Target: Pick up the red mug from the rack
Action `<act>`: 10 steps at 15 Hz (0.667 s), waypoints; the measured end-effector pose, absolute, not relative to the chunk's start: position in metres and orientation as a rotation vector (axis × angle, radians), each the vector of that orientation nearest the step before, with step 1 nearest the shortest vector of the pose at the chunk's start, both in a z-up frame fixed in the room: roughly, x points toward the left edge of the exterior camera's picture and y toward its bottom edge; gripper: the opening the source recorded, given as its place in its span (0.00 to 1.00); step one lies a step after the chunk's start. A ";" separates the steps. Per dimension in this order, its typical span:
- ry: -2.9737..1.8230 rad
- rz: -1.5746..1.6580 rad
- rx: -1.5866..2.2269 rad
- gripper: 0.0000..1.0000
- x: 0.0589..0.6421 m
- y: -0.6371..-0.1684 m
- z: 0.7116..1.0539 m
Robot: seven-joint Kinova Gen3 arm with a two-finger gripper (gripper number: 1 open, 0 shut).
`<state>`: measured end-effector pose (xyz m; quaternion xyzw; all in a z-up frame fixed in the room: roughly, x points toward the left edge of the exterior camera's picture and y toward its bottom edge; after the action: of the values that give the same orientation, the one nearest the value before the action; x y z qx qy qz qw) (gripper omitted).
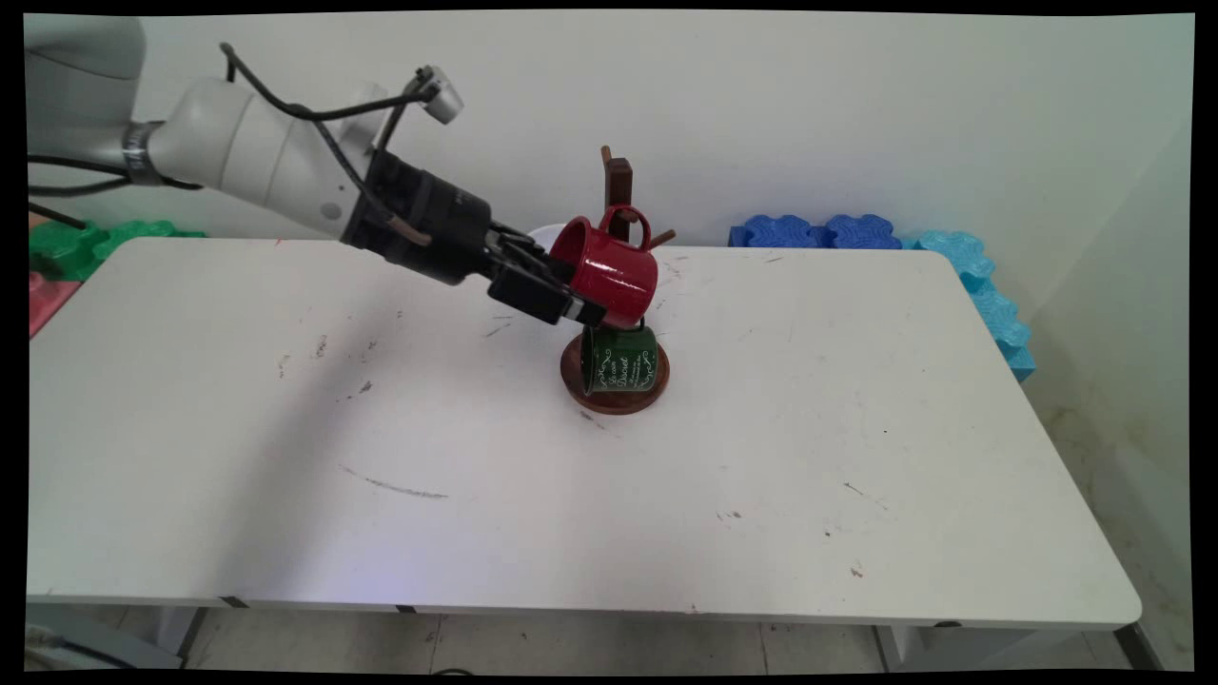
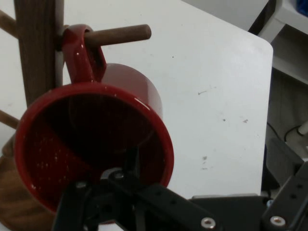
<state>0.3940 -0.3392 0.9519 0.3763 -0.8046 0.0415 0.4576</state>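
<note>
At the middle of the bench, toward its far edge, the black pincer (image 1: 569, 303) is clamped on the rim of a red mug (image 1: 609, 271): in the hand view one finger (image 2: 126, 166) reaches inside the mouth of the mug while the rest of the linkage lies outside the wall. The red mug is tilted, its open mouth turned toward the arm at the left. Its handle (image 2: 83, 53) is looped over a wooden peg (image 2: 118, 34) that sticks out from the upright post of a dark wooden mug tree (image 1: 618, 183). Below the red mug a green mug (image 1: 618, 360) with white lettering hangs low on the same tree, just over the tree's round brown base (image 1: 657, 390). A white object (image 1: 544, 234) shows partly behind the pincer and the red mug; what it is cannot be told. Along the far side of the white bench (image 1: 761, 457), against the wall, lie blue foam tiles (image 1: 818, 231) at the right, lighter blue ones (image 1: 990, 295) down the right edge, and green ones (image 1: 67, 243) at the left.
</note>
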 end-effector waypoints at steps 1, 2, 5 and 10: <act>-1.982 0.103 0.929 1.00 0.392 -0.340 0.951; -1.981 0.104 0.932 1.00 0.390 -0.342 0.949; -1.979 0.106 0.941 1.00 0.383 -0.346 0.943; -1.976 0.108 0.950 1.00 0.373 -0.352 0.936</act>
<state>0.3731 -0.3521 0.9365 0.3853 -0.8011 0.0439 0.4559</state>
